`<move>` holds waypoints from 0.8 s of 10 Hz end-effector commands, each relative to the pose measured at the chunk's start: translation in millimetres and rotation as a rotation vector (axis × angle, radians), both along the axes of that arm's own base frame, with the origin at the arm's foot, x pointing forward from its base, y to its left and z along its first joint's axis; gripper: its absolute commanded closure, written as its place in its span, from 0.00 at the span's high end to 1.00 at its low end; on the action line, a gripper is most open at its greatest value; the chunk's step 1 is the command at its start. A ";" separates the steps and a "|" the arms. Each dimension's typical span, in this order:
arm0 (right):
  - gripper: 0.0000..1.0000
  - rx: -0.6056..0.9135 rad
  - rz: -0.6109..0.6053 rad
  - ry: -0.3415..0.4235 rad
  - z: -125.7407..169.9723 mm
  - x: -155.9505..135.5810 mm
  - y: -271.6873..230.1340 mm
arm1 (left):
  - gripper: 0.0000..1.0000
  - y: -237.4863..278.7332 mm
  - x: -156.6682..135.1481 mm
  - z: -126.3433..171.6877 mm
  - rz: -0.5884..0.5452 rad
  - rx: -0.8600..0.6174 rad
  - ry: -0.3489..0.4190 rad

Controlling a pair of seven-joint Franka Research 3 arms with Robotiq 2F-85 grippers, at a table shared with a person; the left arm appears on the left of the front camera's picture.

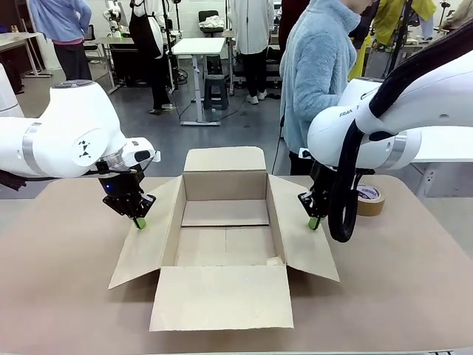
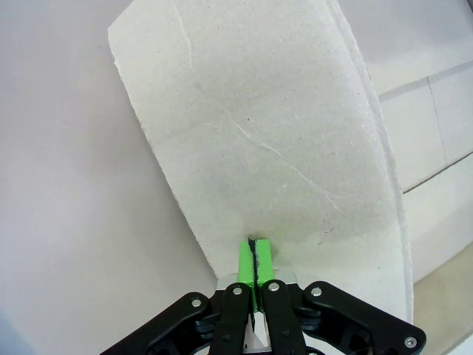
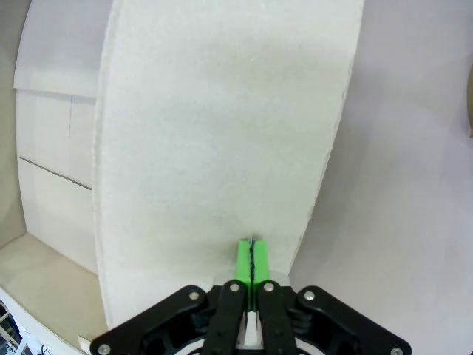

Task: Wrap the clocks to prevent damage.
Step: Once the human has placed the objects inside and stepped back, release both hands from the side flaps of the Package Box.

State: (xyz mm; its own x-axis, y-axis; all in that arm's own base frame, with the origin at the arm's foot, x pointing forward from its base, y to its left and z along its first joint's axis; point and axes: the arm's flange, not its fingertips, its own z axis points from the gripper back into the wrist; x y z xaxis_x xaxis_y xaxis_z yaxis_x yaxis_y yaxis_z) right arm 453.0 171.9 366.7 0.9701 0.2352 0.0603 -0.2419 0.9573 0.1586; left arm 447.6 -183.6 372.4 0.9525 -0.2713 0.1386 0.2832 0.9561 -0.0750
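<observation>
Two white robot arms bend over an open brown cardboard box (image 1: 225, 248) on a tan table (image 1: 66, 296), while a person in a pale blue fleece (image 1: 318, 74) stands at the far side. The left gripper (image 1: 139, 222) has its green pads pressed together with nothing between them. Its tips point down at the outer edge of the box's left side flap (image 1: 148, 244). The right gripper (image 1: 314, 222), closed the same way on nothing, points at the right side flap (image 1: 304, 244). Whether either set of tips actually touches the cardboard is hard to tell. The box floor lies bare, and where the clocks are cannot be told from these views. A brown roll of packing tape (image 1: 369, 200) sits on the table just beyond the right arm.

The clocks are likely rigid but breakable, with faces that would not stand a pinch. Once cushioned, they should be light, soft on the outside and somewhat slippery. The safest hold is probably a gentle one across the body from two opposite sides, away from the faces.
</observation>
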 end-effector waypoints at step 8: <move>0.01 0.000 0.002 0.002 0.7 -1.3 0.7 | 0.01 0.4 -0.4 -0.8 0.010 0.011 0.003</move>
